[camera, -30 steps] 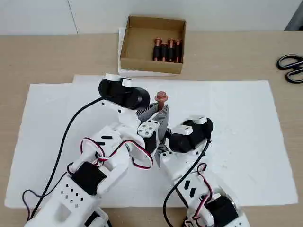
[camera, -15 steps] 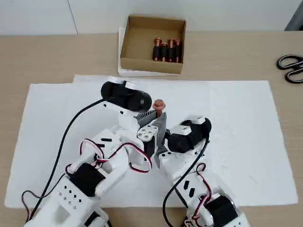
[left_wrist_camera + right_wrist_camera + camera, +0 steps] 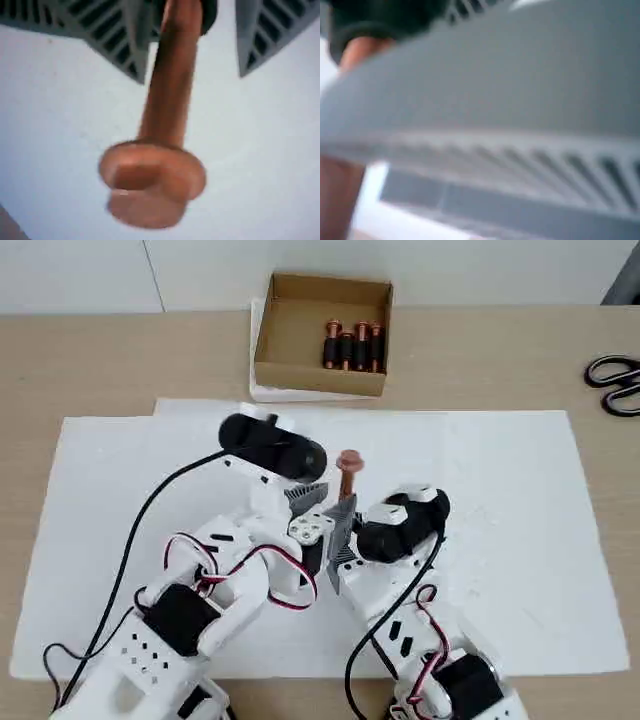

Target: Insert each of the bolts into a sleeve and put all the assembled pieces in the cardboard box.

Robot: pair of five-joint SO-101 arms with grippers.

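A copper bolt [image 3: 346, 462] stands head-up between the two grippers over the middle of the white sheet. In the left wrist view the bolt [image 3: 165, 130] runs from its wide head into a black sleeve [image 3: 207, 10]. My left gripper [image 3: 322, 505] is open around the shaft, with a gap showing beside one grey finger [image 3: 260, 35]. My right gripper [image 3: 342, 540] sits just below and is shut on the sleeve [image 3: 375, 20]; a grey finger [image 3: 495, 100] hides most of it. The cardboard box [image 3: 268, 340] at the back holds several assembled pieces [image 3: 353, 345].
A white sheet [image 3: 520, 500] covers the table's middle, with bare room on both sides of the arms. Black scissors [image 3: 615, 383] lie at the far right edge. The box rests on a small white pad, beyond the sheet's far edge.
The bolt has dropped a little and shifted slightly right, going deeper between the grippers. The left arm's wrist has swung right and nearer the bolt. The right arm has hardly moved.
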